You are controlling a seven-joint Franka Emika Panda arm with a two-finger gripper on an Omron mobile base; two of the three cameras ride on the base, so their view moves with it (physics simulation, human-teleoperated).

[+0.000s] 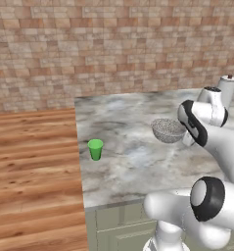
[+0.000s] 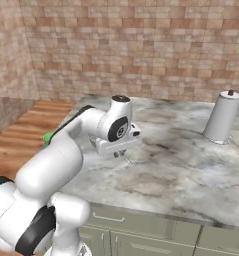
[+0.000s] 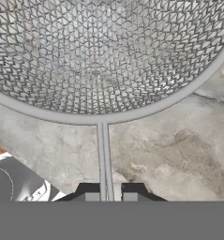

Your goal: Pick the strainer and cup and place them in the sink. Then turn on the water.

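A white robot arm is holding the strainer (image 1: 168, 130) by its thin handle above a marbled grey surface (image 1: 133, 162) in a brick-walled kitchen; the tool (image 3: 104, 197) is sitting clamped on that handle, its two dark fingertips (image 3: 88, 193) pressing in from either side with the flat grey strip running up between them to the rim; in the hand view the round bowl of speckled metal mesh is spreading across the upper half, its grey rim curving over the stone below; in the left base view the strainer is hanging just in front of the arm's dark-banded wrist, above the middle of the surface, though whether it is clear of the stone or resting on it cannot be told; the cup (image 1: 95, 149), small and bright green, is standing upright near the left edge of the surface, well apart from the strainer and close to where the wooden floor (image 1: 35, 171) is showing; in the right base view a sliver of green is peeking out behind the arm's upper link; a tall white cone-shaped canister (image 2: 221, 116) with a dark knob is standing toward the back right of the surface, near the brick wall (image 2: 141, 45).
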